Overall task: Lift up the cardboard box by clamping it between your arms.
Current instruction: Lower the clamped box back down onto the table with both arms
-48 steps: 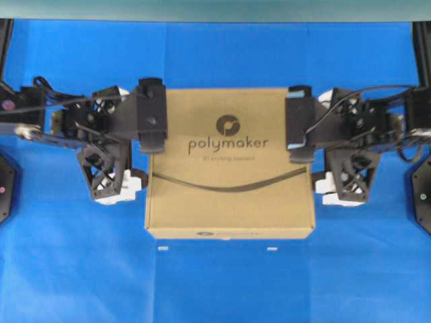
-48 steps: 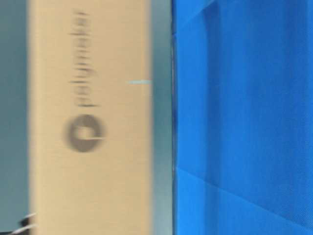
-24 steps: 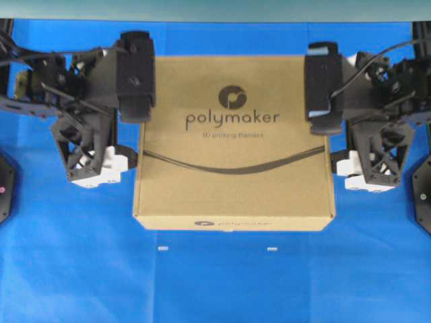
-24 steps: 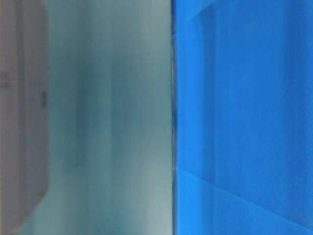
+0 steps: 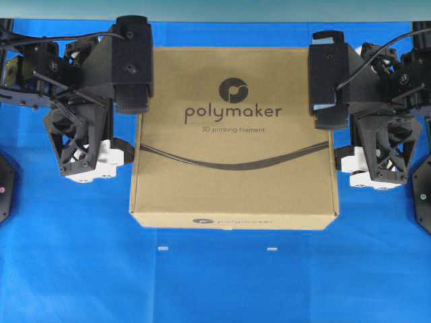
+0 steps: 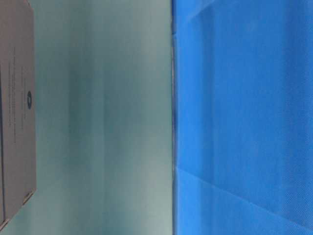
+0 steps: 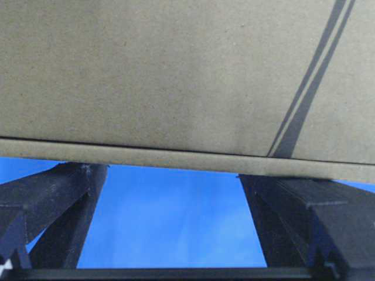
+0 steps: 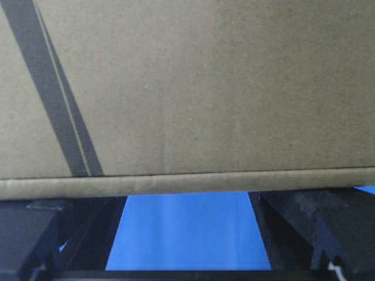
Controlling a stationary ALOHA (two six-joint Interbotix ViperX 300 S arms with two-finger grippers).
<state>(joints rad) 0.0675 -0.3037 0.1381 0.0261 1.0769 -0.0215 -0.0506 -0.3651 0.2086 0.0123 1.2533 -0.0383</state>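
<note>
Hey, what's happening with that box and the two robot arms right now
Two robot arms press in on a flat cardboard box from either side, the left gripper against its left edge and the right gripper against its right. Both grippers stand open; the box is squeezed between them, not pinched. It looks lifted off the blue cloth.

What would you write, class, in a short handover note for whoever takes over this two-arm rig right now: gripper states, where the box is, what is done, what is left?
Left gripper: fingers spread open, pressed against the left side of the flat brown cardboard box, gripping nothing.
Right gripper: the same, against the box's right side.
Box: clamped between the two black arms, printed top level and facing up. In the table-level view it is clear of the blue cloth.
Done: clamp and lift.
Left: hold the squeeze even so the box does not slip or tilt.
</note>
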